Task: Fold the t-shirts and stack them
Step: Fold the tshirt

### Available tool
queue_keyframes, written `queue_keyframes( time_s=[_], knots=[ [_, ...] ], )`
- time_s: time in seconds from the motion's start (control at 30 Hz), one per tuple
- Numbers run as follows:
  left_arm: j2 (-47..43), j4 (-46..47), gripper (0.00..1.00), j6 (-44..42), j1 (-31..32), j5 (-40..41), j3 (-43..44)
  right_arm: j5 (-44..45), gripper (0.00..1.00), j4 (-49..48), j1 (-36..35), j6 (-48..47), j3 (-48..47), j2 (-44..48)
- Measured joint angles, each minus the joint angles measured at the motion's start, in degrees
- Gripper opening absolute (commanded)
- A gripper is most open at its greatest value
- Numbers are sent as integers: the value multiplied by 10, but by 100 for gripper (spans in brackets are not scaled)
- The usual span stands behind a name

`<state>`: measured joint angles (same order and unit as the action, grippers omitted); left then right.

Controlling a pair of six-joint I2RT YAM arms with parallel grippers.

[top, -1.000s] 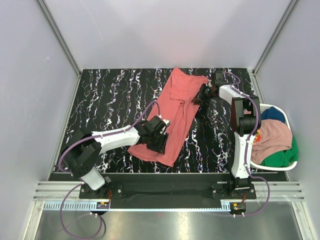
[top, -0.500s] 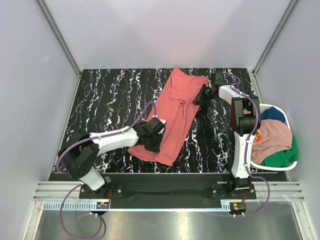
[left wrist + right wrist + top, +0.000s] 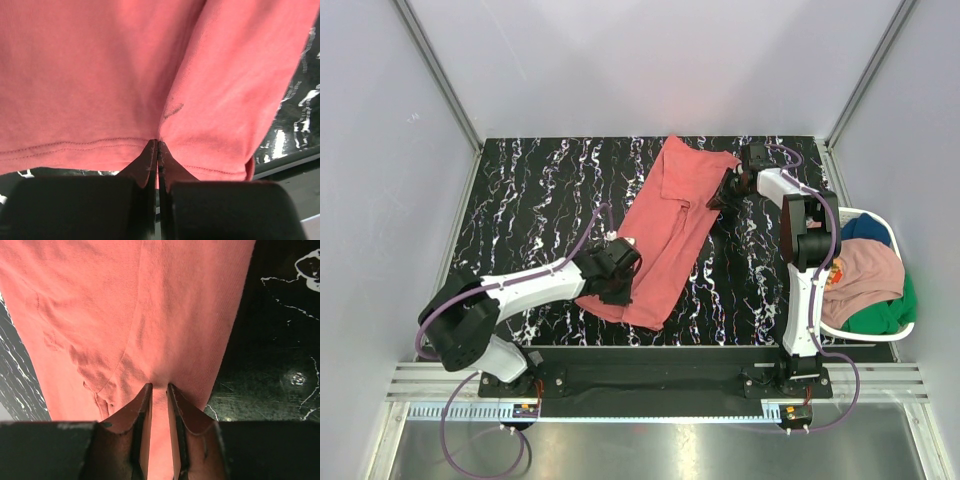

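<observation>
The coral-red t-shirt (image 3: 670,225) lies stretched in a long strip from the far middle to the near middle of the black marbled table. My left gripper (image 3: 616,283) is shut on its stitched hem at the near end; the wrist view shows the jaws pinched on the hem (image 3: 158,145). My right gripper (image 3: 718,200) is shut on a fold of the same t-shirt at its far right edge; cloth sits between its jaws (image 3: 159,390). The dusty pink (image 3: 865,270), dark blue (image 3: 868,230) and green (image 3: 882,316) t-shirts lie bunched in the basket.
A white plastic laundry basket (image 3: 903,333) stands off the table's right edge, beside my right arm's base. Grey walls enclose the table on three sides. Bare marbled table (image 3: 530,200) lies to the left of the t-shirt.
My left gripper has moved slightly left, and the t-shirt's shape is almost unchanged. My right gripper has hardly moved.
</observation>
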<state>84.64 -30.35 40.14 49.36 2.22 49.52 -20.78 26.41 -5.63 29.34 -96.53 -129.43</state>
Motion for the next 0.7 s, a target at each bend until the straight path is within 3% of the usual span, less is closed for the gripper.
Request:
queue_keyframes(
  time_s=[0.33, 0.4, 0.53, 0.7],
  knots=[
    [30, 16, 0, 17, -3, -13, -14, 3, 26, 4, 0, -5, -2, 0],
    [31, 17, 8, 17, -3, -16, -14, 2, 28, 3, 0, -5, -2, 0],
    [31, 7, 35, 10, -3, -18, -11, -5, 31, 0, 0, -11, -2, 2],
    [35, -28, 37, -5, -3, -19, 26, 1, 36, 1, -6, -24, 7, 18]
  ],
)
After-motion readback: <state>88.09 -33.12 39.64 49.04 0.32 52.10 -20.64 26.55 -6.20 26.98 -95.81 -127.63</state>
